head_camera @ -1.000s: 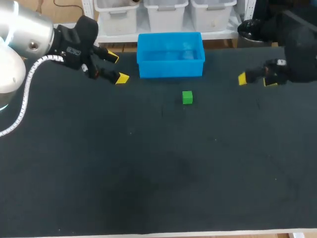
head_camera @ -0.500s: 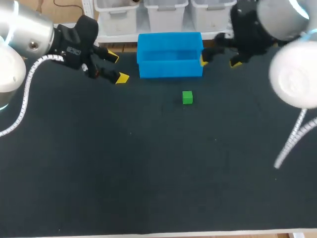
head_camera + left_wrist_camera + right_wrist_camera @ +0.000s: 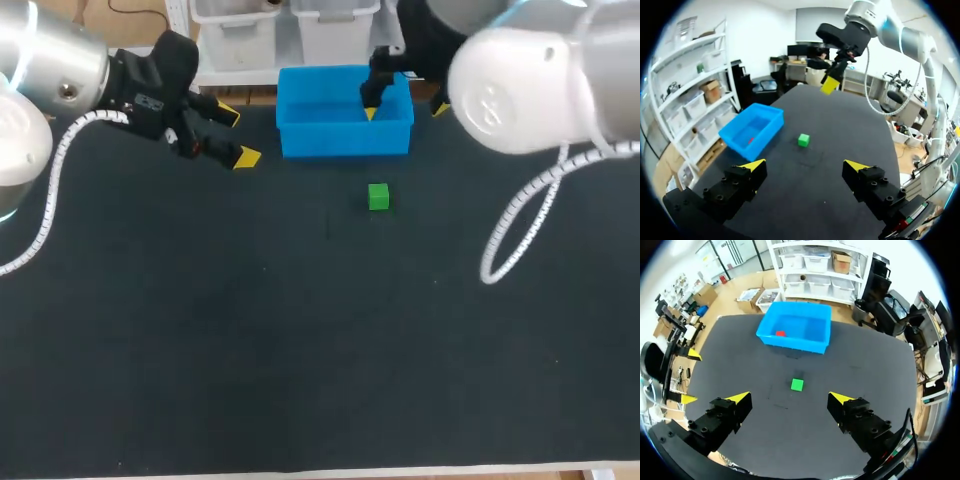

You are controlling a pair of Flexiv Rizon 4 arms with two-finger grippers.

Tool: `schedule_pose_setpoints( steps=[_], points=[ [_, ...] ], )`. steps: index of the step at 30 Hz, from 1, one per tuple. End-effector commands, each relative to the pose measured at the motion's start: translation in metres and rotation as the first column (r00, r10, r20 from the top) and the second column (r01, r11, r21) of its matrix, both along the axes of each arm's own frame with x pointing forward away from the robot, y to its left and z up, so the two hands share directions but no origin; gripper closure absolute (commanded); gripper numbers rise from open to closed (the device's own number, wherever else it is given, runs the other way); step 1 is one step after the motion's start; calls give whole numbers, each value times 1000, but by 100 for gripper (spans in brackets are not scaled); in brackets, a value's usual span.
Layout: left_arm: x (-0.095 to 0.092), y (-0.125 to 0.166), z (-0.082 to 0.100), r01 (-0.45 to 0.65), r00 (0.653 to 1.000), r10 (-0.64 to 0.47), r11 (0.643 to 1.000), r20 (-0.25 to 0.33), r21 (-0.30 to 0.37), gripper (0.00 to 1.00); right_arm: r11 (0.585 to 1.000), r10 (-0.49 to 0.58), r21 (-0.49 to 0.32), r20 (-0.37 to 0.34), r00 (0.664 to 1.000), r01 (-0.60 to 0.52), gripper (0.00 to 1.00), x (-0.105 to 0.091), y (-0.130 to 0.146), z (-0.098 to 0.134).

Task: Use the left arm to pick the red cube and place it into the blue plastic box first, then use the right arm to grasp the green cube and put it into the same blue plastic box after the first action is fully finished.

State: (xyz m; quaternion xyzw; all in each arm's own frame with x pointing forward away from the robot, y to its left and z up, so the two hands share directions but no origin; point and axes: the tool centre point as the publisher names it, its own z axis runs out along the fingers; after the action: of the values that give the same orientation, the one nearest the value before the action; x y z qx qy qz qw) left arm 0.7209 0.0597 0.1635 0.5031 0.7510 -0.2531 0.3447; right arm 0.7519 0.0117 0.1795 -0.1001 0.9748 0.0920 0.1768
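R end effector (image 3: 404, 110) splayed, raised, prob. in front of blue box (image 3: 340, 140)

The table (image 3: 300, 350) has a dark, matte top. The blue plastic box (image 3: 345, 138) stands on it at the far edge, near the middle. The green cube (image 3: 378, 197) lies near the box's front wall, not touching it

left arm (image 3: 60, 70) at far left, left tool (image 3: 237, 136) spread and empty, right arm (image 3: 530, 80) raised toward middle, right tool (image 3: 405, 110) spread and empty
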Motion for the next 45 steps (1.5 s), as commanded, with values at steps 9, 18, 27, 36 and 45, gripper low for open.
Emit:
schedule_pose_setpoints(
  steps=[9,18,27,36,45],
  points=[
    [0,1,-1,2,1000,-2,1000,4,-6,0,997,-18,-73,-210,977,3,0,16,17,-11],
    [0,1,-1,2,1000,-2,1000,4,-6,0,994,-23,-112,-260,965,-7,0,19,22,-16],
    [0,1,-1,2,1000,-2,1000,4,-6,0,992,-42,-123,-267,963,9,0,21,24,-18],
    [0,1,-1,2,1000,-2,1000,4,-6,0,994,-37,-109,-232,972,12,0,23,27,-15],
    [0,1,-1,2,1000,-2,1000,4,-6,0,994,-37,-109,-232,972,12,0,23,27,-15]
  ],
)
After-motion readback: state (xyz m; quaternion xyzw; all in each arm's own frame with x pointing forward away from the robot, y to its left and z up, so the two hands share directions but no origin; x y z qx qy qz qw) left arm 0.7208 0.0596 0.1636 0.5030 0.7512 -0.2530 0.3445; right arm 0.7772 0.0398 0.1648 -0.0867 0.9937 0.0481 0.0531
